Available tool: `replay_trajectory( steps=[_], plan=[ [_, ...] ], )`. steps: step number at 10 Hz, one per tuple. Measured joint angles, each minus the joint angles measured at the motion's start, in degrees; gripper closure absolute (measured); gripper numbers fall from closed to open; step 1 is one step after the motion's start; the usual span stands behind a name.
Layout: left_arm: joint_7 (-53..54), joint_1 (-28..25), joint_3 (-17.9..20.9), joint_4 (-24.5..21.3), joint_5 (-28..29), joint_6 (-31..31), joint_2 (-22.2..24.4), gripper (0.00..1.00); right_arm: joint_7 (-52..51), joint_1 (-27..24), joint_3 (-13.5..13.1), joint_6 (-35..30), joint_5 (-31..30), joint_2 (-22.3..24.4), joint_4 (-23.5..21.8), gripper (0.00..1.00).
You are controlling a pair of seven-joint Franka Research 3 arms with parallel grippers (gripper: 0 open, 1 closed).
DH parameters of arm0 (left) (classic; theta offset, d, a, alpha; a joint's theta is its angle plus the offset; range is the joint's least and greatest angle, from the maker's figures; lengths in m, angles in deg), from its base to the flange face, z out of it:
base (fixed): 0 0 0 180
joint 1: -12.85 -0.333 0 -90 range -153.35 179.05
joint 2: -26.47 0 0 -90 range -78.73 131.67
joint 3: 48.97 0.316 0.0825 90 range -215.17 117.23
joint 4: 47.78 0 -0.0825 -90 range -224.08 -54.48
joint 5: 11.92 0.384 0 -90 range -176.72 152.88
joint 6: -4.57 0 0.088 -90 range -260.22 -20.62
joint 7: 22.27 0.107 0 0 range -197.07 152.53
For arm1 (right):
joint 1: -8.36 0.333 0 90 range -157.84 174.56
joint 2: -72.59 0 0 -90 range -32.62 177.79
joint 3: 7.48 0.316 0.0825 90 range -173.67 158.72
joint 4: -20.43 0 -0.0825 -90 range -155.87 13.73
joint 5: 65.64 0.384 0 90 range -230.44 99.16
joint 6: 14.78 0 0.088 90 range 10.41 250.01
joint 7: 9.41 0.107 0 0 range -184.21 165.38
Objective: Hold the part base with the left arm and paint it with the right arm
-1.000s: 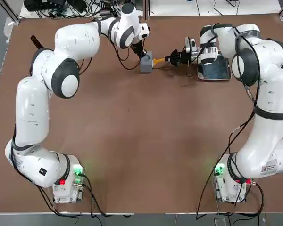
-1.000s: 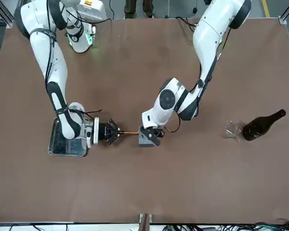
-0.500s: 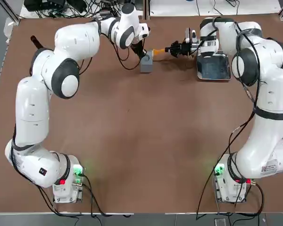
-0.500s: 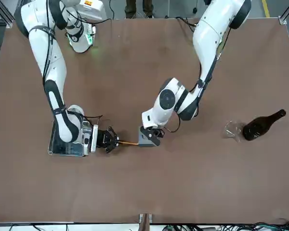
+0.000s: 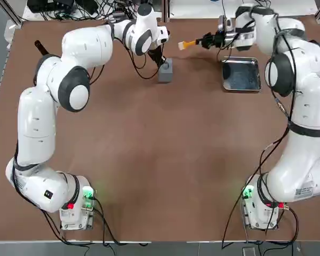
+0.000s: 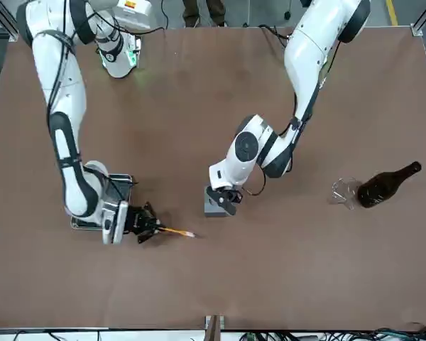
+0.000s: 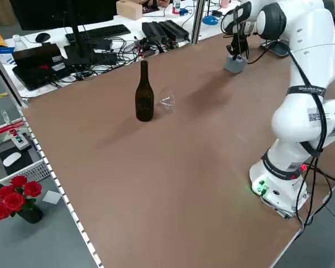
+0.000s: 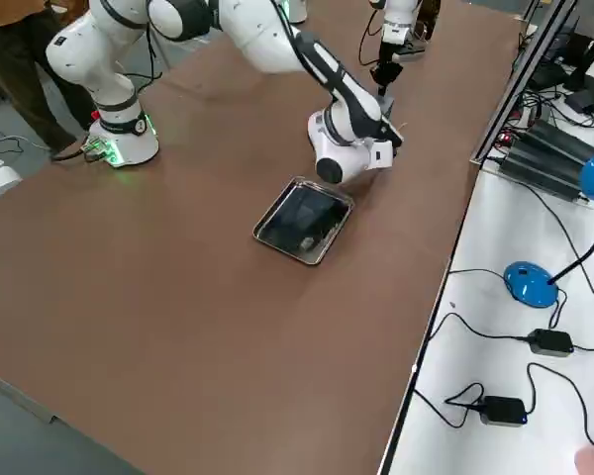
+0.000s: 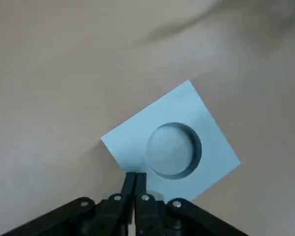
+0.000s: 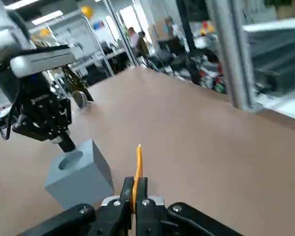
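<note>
Swung away from the part base (image 5: 166, 69) toward the table's far edge, the yellow brush (image 5: 187, 44) is kept clamped in the right gripper (image 5: 209, 40), while the block is pinned at mid-table under the left gripper's (image 6: 224, 198) shut fingers so that it cannot slide.

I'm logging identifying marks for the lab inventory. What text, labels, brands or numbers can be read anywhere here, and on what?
No text can be read.
White label on the right arm near its base: printed, too small to read.
White label on the left arm: too small to read.
Part base, metal tray, wine bottle: no markings visible.
</note>
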Motion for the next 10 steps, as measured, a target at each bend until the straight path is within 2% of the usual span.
replay_trajectory(
  steps=[2, 3, 5, 6, 8, 10],
  plan=[
    [0.0, 0.0, 0.0, 0.0, 0.0, 0.0, 0.0, 0.94, 17.6, -0.3, -8.8, -9.3, -8.4, 4.8, 1.3, 0.95],
    [0.0, 0.0, 0.0, 0.0, 0.0, 0.0, 0.0, 0.94, 23.1, -0.2, -13.9, -14.5, -11.0, 5.8, 1.9, 0.95],
    [0.0, 0.0, 0.0, 0.0, 0.0, 0.0, 0.0, 0.94, 29.7, -0.5, -24.5, -22.7, -15.6, 5.9, 2.9, 0.95],
    [0.0, 0.0, 0.0, 0.0, 0.0, 0.0, 0.0, 0.94, 34.5, -0.7, -28.7, -25.7, -16.8, 5.9, 2.9, 0.95],
    [0.0, 0.0, 0.0, 0.0, 0.0, 0.0, 0.0, 0.93, 44.9, -1.1, -34.7, -28.0, -18.0, 5.2, 2.6, 0.95],
    [0.0, 0.1, -0.2, 0.7, 0.0, -0.2, 0.1, 0.91, 49.5, -2.9, -36.6, -27.7, -18.6, 2.3, 1.6, 0.95]
  ],
)
